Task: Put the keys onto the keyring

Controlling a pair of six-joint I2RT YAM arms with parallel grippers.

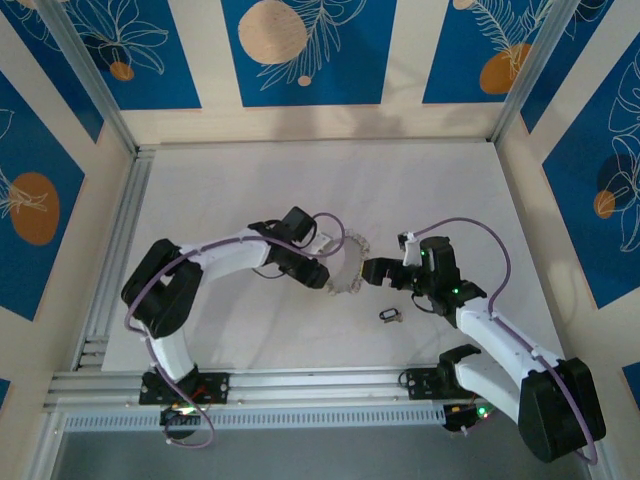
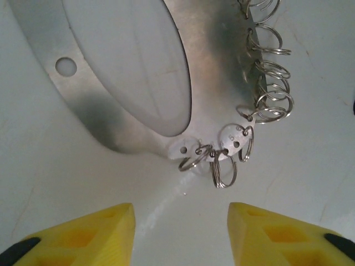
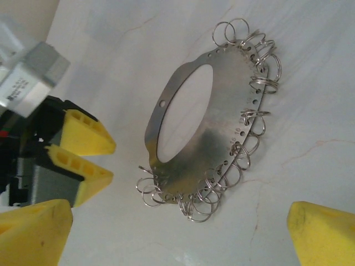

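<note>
Your left gripper [image 2: 181,224] and right gripper [image 3: 180,230] flank the keyring [image 3: 222,111] on the bench [image 1: 250,190], both with jaws apart and empty; the keys [image 1: 388,316] lie nearby.

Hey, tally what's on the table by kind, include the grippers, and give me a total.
keyring: 1
keys: 1
grippers, left gripper and right gripper: 2
Total: 4

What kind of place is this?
Probably a small robot test cell: a white table enclosed by blue printed panels, aluminium rails at its near edge, with the left arm and right arm bolted there.
</note>
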